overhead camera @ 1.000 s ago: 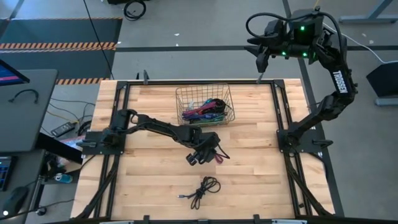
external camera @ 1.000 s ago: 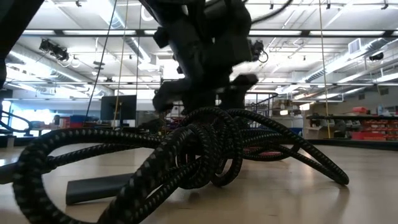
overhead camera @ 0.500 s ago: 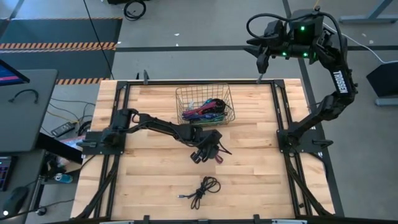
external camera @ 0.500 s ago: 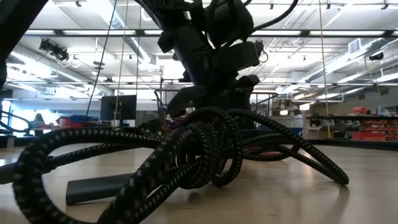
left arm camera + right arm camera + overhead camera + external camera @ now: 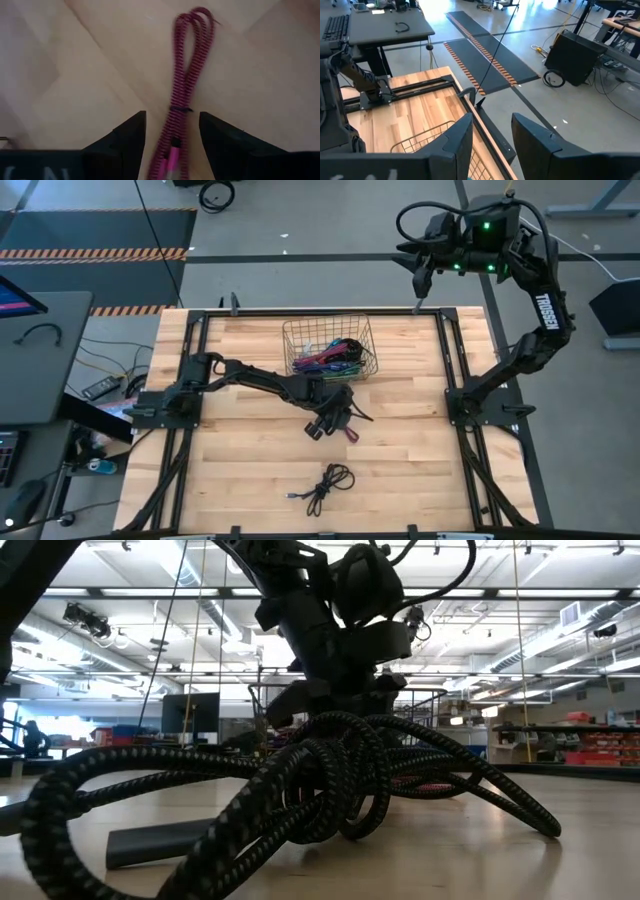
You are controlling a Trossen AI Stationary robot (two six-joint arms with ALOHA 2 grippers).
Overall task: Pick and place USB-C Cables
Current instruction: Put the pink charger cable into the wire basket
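A folded magenta USB-C cable [image 5: 184, 95] lies flat on the wooden table [image 5: 250, 460]. My left gripper [image 5: 172, 145] hovers over it, slanting down and open, with one finger on each side of the cable's near end and a gap to both. In the high view this gripper [image 5: 340, 428] is at mid-table, just in front of the wire basket [image 5: 296, 330], which holds several coloured cables [image 5: 335, 352]. A black coiled cable [image 5: 328, 485] rests near the table's front edge and fills the low view's foreground [image 5: 300, 800]. My right gripper [image 5: 492, 132] is open, raised beyond the far right corner.
Black frame rails [image 5: 190, 430] run along the table's left and right sides. Bare wood lies between the magenta cable and the black coil. A desk with a monitor [image 5: 30, 350] stands left of the table.
My left gripper has shifted a little toward the far edge and sunk slightly over the magenta cable, rolling about its own axis. Its fingers have kept the same gap. The cables have not moved.
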